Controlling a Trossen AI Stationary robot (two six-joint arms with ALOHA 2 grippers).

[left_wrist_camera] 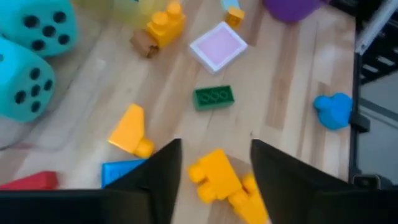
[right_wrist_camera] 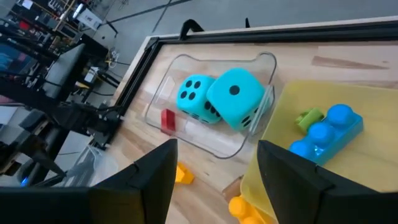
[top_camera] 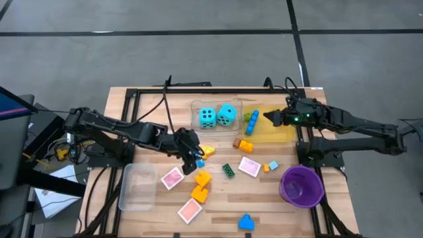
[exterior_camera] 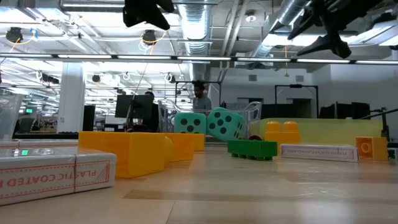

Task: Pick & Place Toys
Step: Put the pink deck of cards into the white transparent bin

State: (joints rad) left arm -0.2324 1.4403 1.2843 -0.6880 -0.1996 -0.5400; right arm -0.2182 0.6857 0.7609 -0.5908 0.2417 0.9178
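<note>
The left gripper hangs over the middle of the wooden table, fingers parted and holding nothing. Right below its fingertips lies a cluster of yellow-orange plastic bricks; a blue plastic brick and a red one sit just to one side. Ahead of it lie a green plastic brick and a pink-and-white boxed deck of cards.

The right gripper hovers over the yellow rectangular tray, fingers apart and empty. Ahead, 2 turquoise foam dice rest touching inside a clear rectangular tray; a blue studded plastic brick lies in the yellow tray beside it.
</note>
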